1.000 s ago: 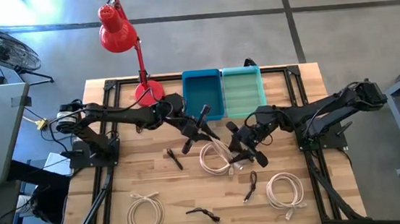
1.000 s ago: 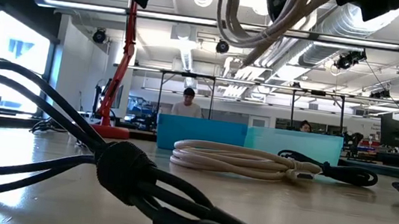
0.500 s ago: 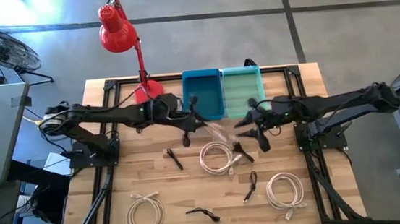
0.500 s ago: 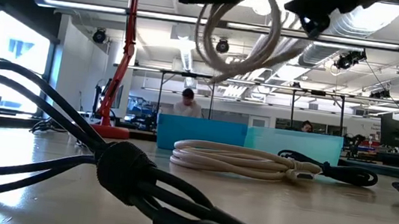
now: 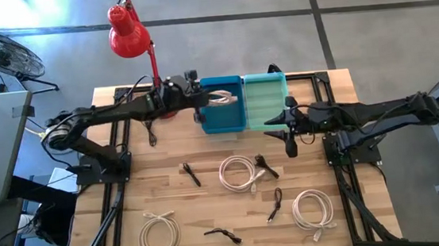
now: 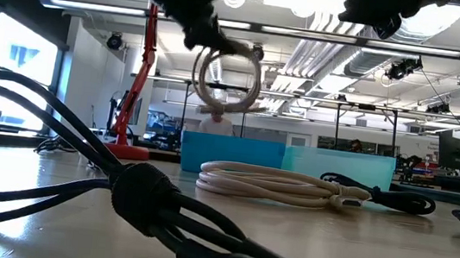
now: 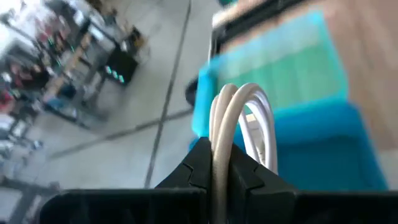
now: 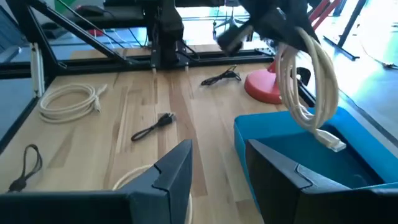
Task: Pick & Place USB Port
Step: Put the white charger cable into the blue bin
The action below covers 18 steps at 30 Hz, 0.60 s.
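Since a second ago my left gripper (image 5: 206, 102) has carried the white coiled cable (image 5: 221, 100) over to the blue bin (image 5: 224, 113), where the coil hangs in the air above it, jaws pinched tight on its loops. My right gripper (image 5: 285, 124) has pulled back from mid-desk to the near edge of the green bin (image 5: 266, 99), jaws parted with nothing between them. On the desk I see another white coil (image 5: 237, 173) in the middle, two more white coils (image 5: 159, 229) nearer the front, and several short black cables (image 5: 190, 174). The red lamp (image 5: 134, 43) stands at the back left.
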Tool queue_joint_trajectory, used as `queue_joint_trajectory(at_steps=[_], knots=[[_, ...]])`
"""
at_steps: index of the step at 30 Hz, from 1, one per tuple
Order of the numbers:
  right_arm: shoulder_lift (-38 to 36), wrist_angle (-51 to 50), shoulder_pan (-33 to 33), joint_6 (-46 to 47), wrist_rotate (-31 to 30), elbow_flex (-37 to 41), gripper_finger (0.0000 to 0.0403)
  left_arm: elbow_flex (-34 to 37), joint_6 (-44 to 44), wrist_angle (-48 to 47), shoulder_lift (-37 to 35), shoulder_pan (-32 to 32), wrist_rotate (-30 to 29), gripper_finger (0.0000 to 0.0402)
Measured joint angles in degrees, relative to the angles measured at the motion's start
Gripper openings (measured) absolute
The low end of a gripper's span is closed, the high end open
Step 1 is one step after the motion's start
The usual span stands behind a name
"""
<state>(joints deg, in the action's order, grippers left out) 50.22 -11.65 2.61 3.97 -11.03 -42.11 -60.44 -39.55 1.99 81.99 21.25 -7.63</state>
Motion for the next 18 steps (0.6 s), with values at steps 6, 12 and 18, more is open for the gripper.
queue_joint_trajectory(at_steps=[6,12,18], knots=[[1.84,-0.08,0.0,0.01,0.02,0.0,0.0142,-0.03,0.17,4.45,5.42,2.54,-0.55,0.0012],[2.33,-0.12,0.0,0.02,0.02,0.0,0.0142,0.0,-4.44,8.58,11.1,2.37,-2.69,0.001],[2.34,-0.15,0.0,0.04,0.02,0.0,0.0142,0.01,-7.66,14.84,16.29,2.41,-5.02,0.001]])
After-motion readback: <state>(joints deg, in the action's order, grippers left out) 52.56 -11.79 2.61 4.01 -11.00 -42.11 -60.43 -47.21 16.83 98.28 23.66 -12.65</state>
